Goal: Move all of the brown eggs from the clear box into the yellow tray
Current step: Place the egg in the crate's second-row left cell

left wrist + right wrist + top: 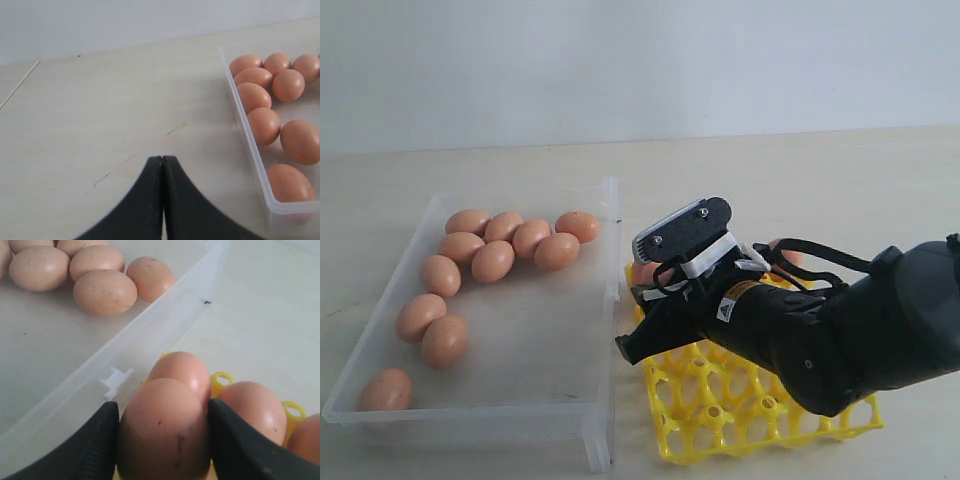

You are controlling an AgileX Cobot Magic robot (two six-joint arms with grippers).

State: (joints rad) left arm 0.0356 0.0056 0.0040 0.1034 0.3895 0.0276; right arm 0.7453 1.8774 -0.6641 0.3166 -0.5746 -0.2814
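right gripper pinching a brown egg at the yellow tray's edge

the right gripper has its two black fingers clamped on either side of one brown egg, held over the corner of the yellow tray just beside the clear box. three more eggs rest in the tray close behind the held one. eleven brown eggs lie in the box, most bunched at its far end in the exterior view, the others strung along its left wall. the left gripper is pressed together on nothing, over bare table near the box's outer wall.
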